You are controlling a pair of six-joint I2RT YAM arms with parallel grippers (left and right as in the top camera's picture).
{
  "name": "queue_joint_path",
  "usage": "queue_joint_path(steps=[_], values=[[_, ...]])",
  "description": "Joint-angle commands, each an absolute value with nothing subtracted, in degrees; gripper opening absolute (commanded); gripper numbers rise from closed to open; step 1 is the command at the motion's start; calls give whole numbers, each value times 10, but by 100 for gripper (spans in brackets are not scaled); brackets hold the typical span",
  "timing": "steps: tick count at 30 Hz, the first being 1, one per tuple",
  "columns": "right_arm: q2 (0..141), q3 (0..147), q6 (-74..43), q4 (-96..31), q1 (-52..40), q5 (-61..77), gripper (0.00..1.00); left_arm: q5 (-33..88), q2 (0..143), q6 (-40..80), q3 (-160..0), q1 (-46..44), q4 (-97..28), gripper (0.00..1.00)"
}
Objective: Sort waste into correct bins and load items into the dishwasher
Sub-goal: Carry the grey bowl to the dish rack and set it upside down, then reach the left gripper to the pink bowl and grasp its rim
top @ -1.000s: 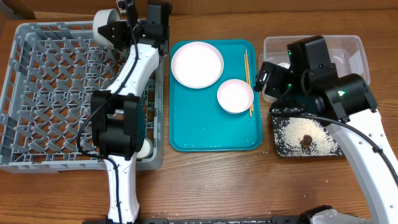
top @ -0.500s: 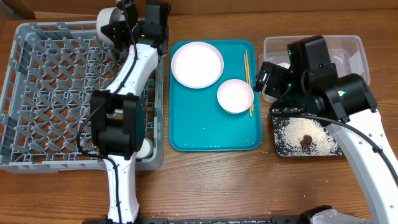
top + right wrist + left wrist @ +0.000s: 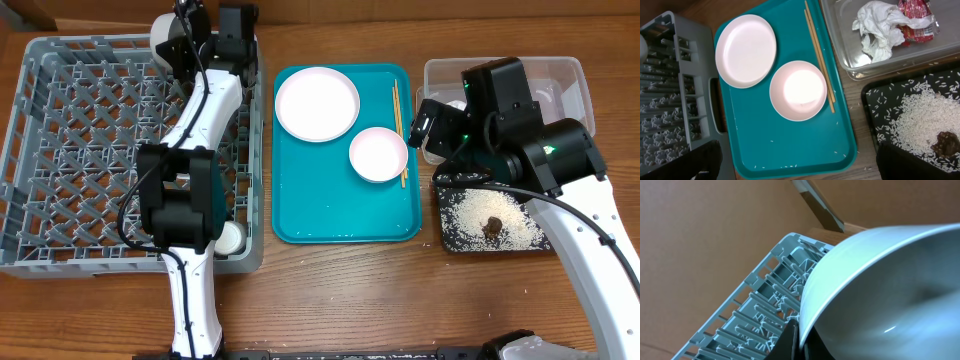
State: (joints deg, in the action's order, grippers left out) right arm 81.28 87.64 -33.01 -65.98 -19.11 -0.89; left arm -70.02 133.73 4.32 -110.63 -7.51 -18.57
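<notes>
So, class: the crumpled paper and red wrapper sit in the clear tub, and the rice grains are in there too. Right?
No. The crumpled paper and red wrapper are in the clear tub, but the rice grains lie in the black tray beside it, as the right wrist view shows.

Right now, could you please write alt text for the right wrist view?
A teal tray holds a white plate, a white bowl and chopsticks. To its right, a clear tub holds crumpled paper and a red wrapper; a black tray holds rice.
</notes>
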Motion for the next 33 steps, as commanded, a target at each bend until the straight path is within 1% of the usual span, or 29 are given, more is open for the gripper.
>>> queue_joint_path(steps=[1,7,13,14,15,16,19,22,24,25,26,33], values=[[812,874,-329,-657,-189,-14,100,-685,1380,23,-1107,-82,-188,4],[812,874,-329,-657,-189,-14,100,-748,1393,10,-1107,-96,-187,4],[812,874,-329,-657,-189,-14,100,-756,1391,-68,-1107,-117,-192,4],[812,874,-329,-657,-189,-14,100,-756,1391,-73,-1107,-120,-196,13],[812,874,-329,-657,-189,-14,100,-759,1390,-78,-1107,-124,-197,27],[812,874,-329,-657,-189,-14,100,-768,1390,-79,-1107,-127,-197,35],[812,874,-329,-657,-189,-14,100,-796,1390,-79,-1107,-134,-196,55],[812,874,-329,-657,-189,-14,100,-829,1390,-84,-1107,-140,-196,71],[812,874,-329,-657,-189,-14,100,-832,1390,-98,-1107,-144,-196,80],[812,874,-329,-657,-189,-14,100,-832,1389,-105,-1108,-146,-196,87],[812,874,-329,-657,-189,-14,100,-832,1388,-114,-1108,-149,-196,99],[812,874,-329,-657,-189,-14,100,-826,1371,-118,-1108,-179,-196,100]])
